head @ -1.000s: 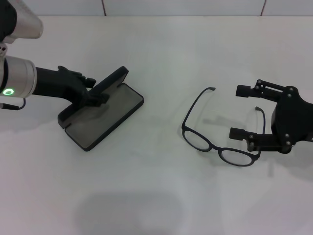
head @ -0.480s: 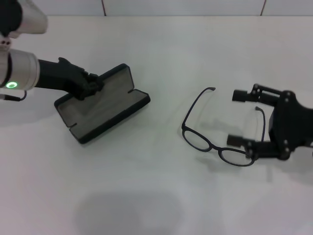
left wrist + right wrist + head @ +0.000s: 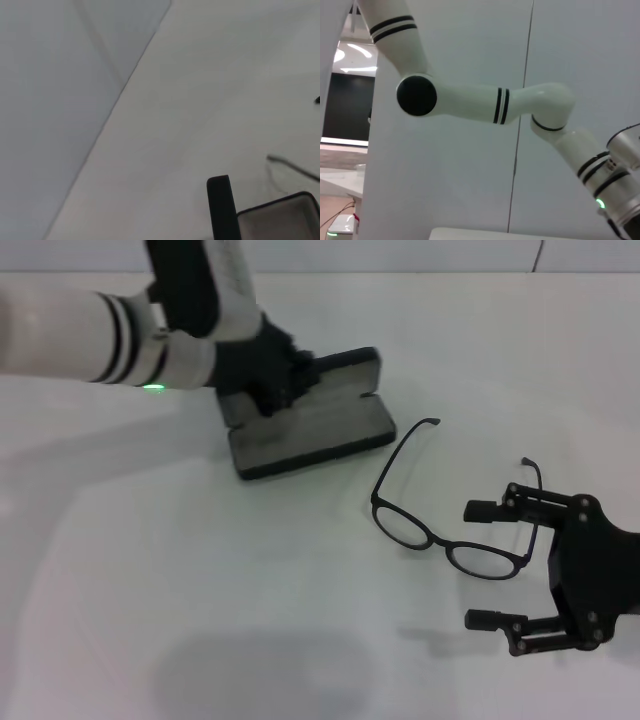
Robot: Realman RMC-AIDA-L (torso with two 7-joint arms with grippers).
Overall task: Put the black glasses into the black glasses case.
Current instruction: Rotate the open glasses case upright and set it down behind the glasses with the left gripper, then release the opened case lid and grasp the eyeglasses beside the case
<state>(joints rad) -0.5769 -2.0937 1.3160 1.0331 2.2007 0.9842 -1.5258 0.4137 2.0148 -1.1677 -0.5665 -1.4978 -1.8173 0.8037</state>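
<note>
while the left hand (image 3: 285, 390) grasps the open black glasses case (image 3: 310, 428), right hand (image 3: 482, 565) released.

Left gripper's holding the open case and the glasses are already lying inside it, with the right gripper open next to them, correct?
Not quite. The head view shows the black glasses lying on the table, outside the black glasses case. The rest stands: left gripper on the open case, right gripper open beside the glasses.
</note>
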